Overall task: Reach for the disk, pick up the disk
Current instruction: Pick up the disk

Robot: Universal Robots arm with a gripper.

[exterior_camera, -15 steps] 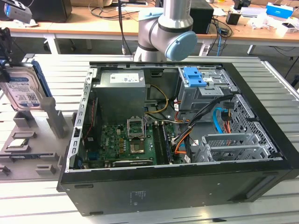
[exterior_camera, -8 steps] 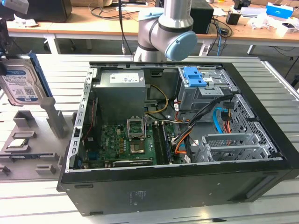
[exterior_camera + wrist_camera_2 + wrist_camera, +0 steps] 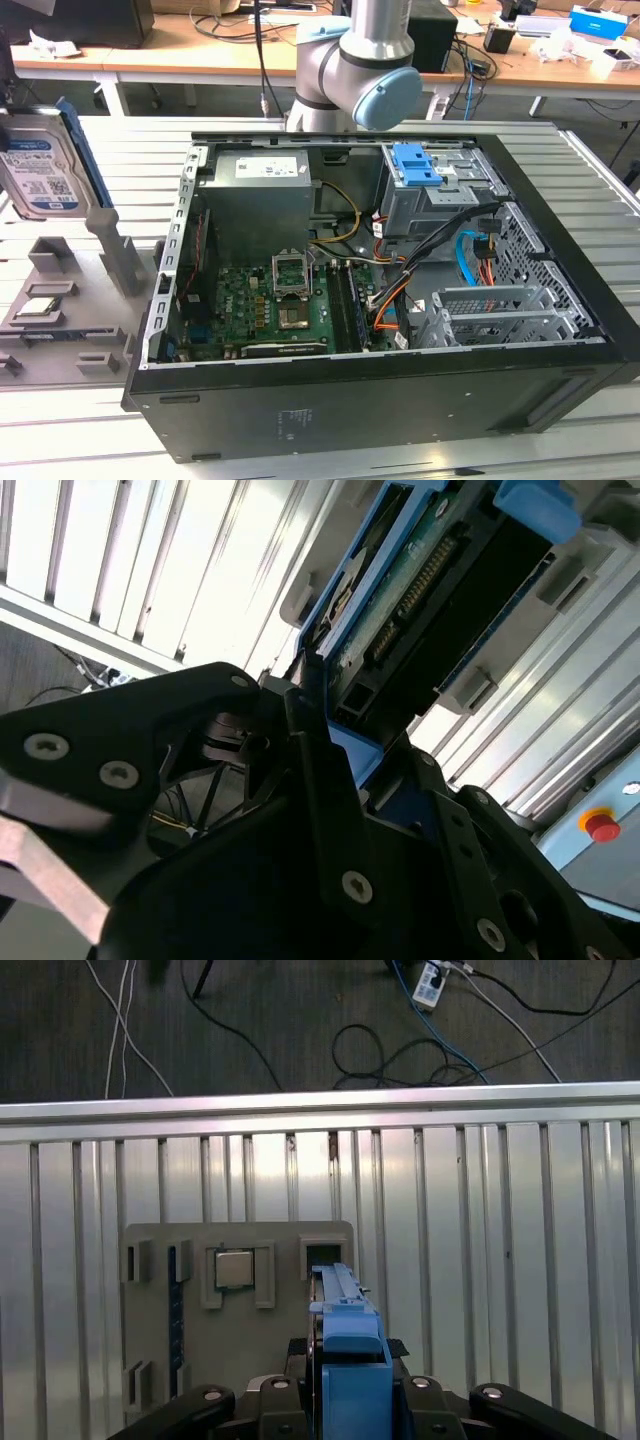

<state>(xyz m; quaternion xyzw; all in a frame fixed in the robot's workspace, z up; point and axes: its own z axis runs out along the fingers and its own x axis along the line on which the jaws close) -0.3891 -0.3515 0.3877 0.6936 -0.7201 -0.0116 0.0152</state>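
Note:
The disk (image 3: 40, 170), a silver drive with a white-and-blue label and blue side rails, stands on edge at the exterior view's left, clear above the grey holder (image 3: 60, 300). In the first wrist view its blue rail (image 3: 348, 1340) runs between the black fingers of my gripper (image 3: 350, 1360), which is shut on it. An open slot (image 3: 322, 1255) in the holder lies just beyond the rail. The second wrist view shows the disk's circuit-board side (image 3: 420, 590) and a black finger (image 3: 318, 750) against the blue rail.
An open computer case (image 3: 380, 290) with motherboard, cables and a blue bracket (image 3: 415, 165) takes up the middle of the slatted metal table. A small silver processor chip (image 3: 235, 1268) sits in the grey holder. The arm's base and shoulder stand behind the case.

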